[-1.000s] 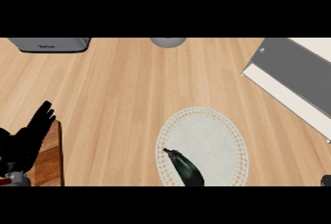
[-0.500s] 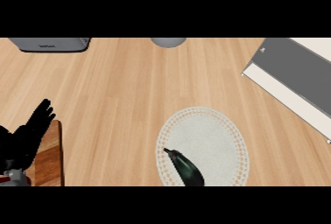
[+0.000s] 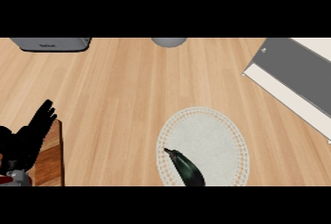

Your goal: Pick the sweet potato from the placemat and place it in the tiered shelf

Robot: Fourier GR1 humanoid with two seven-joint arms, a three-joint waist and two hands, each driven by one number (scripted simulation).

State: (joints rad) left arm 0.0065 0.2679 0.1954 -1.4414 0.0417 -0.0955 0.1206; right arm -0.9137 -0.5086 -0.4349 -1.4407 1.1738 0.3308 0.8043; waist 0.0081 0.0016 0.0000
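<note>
Dark tapered vegetable (image 3: 185, 168) lies on placemat (image 3: 203, 146), at its near-left edge. Judged stiff, smooth-skinned, fairly light; I'd grasp mid-body. Left hand (image 3: 27, 136), fingers straight, far left of placemat; right unseen

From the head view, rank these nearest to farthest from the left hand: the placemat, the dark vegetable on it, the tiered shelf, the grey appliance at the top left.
From the left hand, resting open at the left edge:
1. Grey appliance, top left corner.
2. Dark vegetable and placemat, lower centre; too close to call.
3. Tiered shelf, far right.
</note>
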